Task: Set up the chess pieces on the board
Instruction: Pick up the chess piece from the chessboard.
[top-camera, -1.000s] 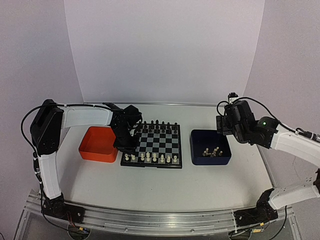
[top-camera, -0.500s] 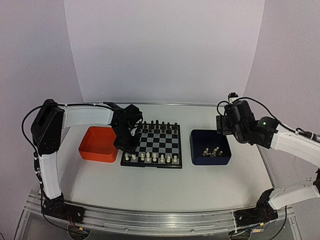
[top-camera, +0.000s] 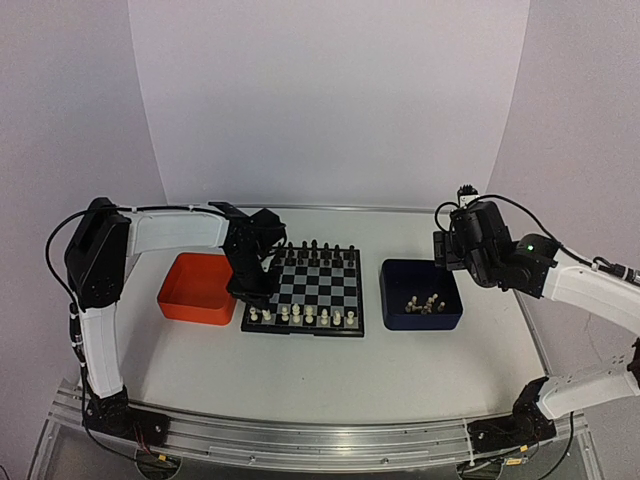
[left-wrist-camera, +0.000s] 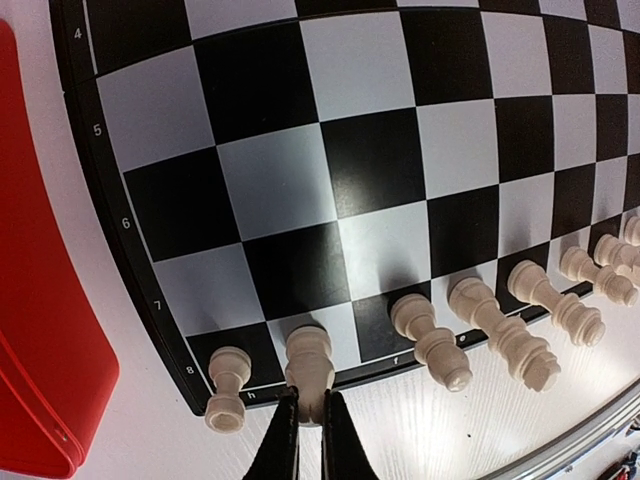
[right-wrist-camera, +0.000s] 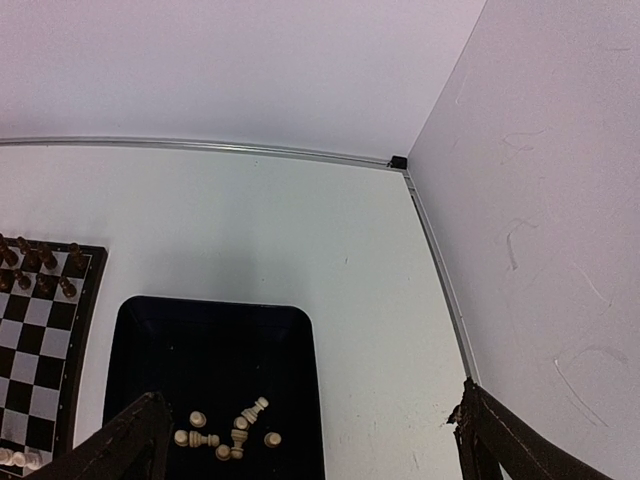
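The left pincer (left-wrist-camera: 308, 408) is closed tight on the head of a tiny cream-white plastic chess piece (left-wrist-camera: 308, 355). This piece stands on the second square from the corner in the near back rank of the small square chessboard of black and silvery-grey squares (left-wrist-camera: 380, 170). The piece is gripped by its top, it is judged, so that its base can be set flat without the cream-white corner piece (left-wrist-camera: 226, 385) just beside it being knocked. Whether the base is fully seated on the square cannot be told. More cream-white pieces (left-wrist-camera: 500, 325) are lined along the same rank, while the row in front of them is bare. From this it is judged that the white pawns are yet to be placed. The tiny black pieces (top-camera: 315, 250) are ranged at the far side of the board. An orange square tray (top-camera: 195, 290) is set just beside the board's left edge on the white worktop (top-camera: 330, 375). The right pincer (right-wrist-camera: 310, 445) is held wide open with nothing in it. It hangs above the dark blue square tray (right-wrist-camera: 210, 345), in which loose cream-white pieces (right-wrist-camera: 232, 432) lie tumbled. It is probably posed there so that the next piece can be picked up.
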